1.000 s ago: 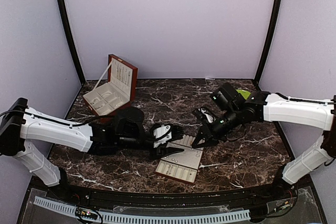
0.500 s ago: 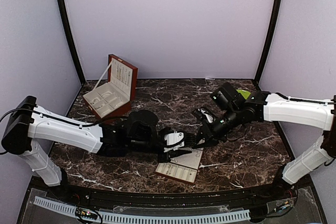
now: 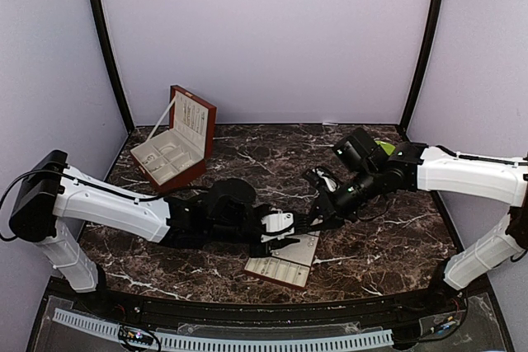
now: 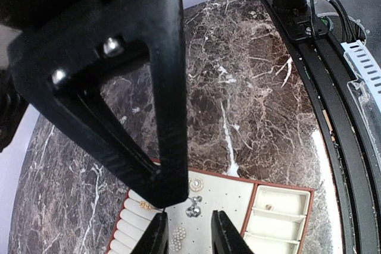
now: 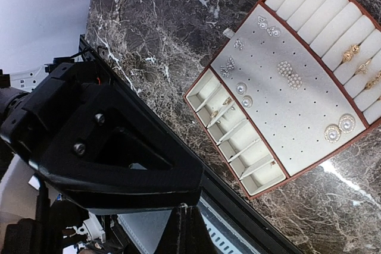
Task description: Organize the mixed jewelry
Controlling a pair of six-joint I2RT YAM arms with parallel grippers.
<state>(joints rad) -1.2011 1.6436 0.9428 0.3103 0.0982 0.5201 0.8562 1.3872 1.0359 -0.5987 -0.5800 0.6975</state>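
The mixed jewelry lies on a cream insert tray (image 3: pixel 276 268) (image 4: pixel 238 197) (image 5: pixel 309 117). In the left wrist view I see a silver piece (image 4: pixel 193 207), a round gold-rimmed stud (image 4: pixel 195 184), a pearl cluster (image 4: pixel 177 234) and a gold ring (image 4: pixel 144 205) in the rolls. My left gripper (image 3: pixel 283 235) (image 4: pixel 190 237) hovers well above the pad, jaws a little apart and empty, the silver piece just beyond its tips. My right gripper (image 3: pixel 318 218) (image 5: pixel 189 221) is shut above the tray's far edge. A tiny pale speck at its tips is too small to name. More pearls (image 5: pixel 289 75) lie on the pad.
An open red-brown wooden box (image 3: pixel 177 142) with a cream lining stands at the back left. A green object (image 3: pixel 382 147) sits behind the right arm. The black front rail (image 4: pixel 333 87) runs close to the tray. Small compartments (image 5: pixel 238 141) line the tray's one side.
My left arm has reached further right, over the tray, and its jaws have narrowed. The right gripper has lifted slightly away from the tray and stays shut.
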